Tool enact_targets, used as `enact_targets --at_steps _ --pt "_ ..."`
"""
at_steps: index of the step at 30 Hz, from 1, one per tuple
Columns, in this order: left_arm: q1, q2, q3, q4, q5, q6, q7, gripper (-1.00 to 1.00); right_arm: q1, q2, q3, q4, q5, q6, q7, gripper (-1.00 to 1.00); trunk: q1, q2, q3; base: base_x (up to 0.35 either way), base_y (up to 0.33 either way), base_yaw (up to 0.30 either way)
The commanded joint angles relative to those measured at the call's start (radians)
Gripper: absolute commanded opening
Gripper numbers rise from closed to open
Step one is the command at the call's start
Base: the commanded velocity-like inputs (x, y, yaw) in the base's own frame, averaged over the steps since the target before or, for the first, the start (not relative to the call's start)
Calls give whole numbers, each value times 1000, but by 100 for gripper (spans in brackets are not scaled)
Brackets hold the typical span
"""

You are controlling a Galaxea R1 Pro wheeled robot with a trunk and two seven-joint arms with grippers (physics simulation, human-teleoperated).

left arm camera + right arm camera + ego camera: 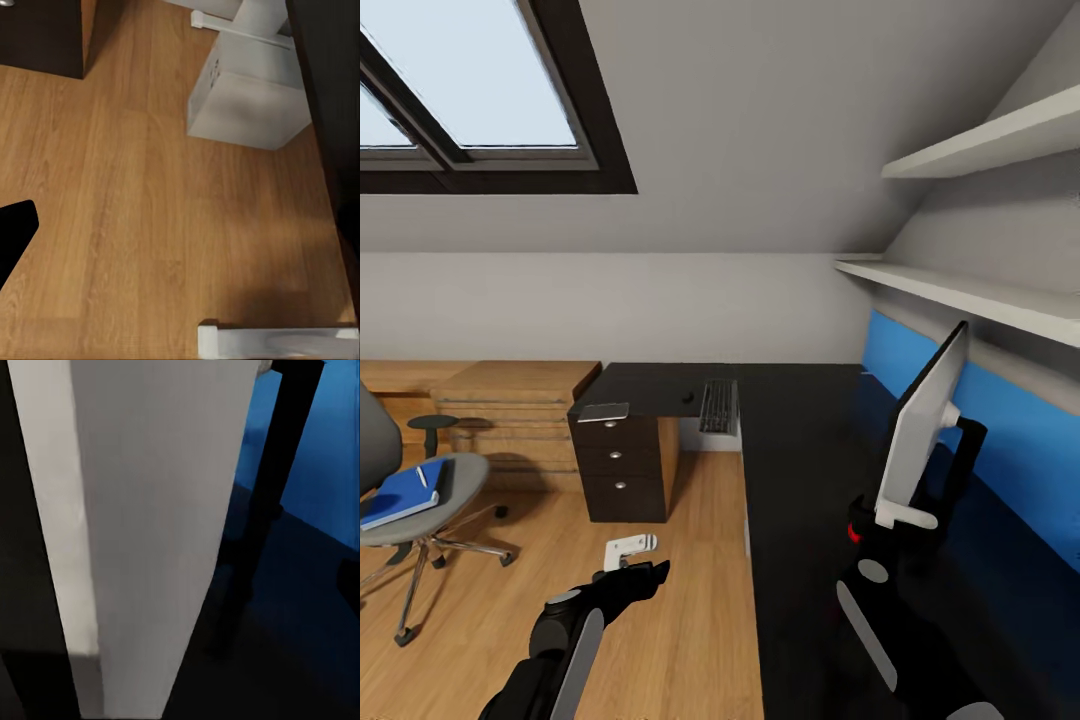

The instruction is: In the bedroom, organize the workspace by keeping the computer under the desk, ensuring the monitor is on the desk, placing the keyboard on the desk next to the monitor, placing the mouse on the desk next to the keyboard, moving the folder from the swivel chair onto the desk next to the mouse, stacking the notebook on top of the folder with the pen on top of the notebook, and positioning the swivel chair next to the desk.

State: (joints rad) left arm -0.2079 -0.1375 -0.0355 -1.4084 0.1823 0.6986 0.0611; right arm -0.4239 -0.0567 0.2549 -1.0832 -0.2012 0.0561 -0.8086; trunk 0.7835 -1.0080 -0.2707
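The black desk [800, 450] runs along the blue back panel. The monitor [922, 430] stands edge-on on it, white back [142, 525] close in the right wrist view. My right gripper [875, 520] is at the monitor's lower edge, open. The keyboard [717, 405] and tiny mouse [687, 398] lie on the desk's far wing. At the left, the swivel chair [460, 480] carries the blue folder [395, 497] with the white pen [422, 477] on it. My left gripper [645, 575] hangs open over the floor, one finger [15, 236] showing. The computer [251, 90] sits on the floor by the desk.
Black drawers [620, 465] stand under the desk's far wing, with a flat grey object [603, 411] on top. A light wood drawer unit [510, 400] lines the back wall. Two white shelves [980, 295] overhang the desk. A white desk foot [277, 341] lies near my left gripper.
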Motion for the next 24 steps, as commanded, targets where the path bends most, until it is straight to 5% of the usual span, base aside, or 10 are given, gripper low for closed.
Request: enact_targets --at_steps 1,24 --pt "-1 0 0 -1 10 5 6 100 -1 -2 4 -1 -5 6 -7 100 0 -1 -1 -88 -255 0" --pt "-1 -1 -1 -1 9 6 6 100 -1 -2 4 -1 -4 5 -7 100 0 -1 -1 -83 -83 0"
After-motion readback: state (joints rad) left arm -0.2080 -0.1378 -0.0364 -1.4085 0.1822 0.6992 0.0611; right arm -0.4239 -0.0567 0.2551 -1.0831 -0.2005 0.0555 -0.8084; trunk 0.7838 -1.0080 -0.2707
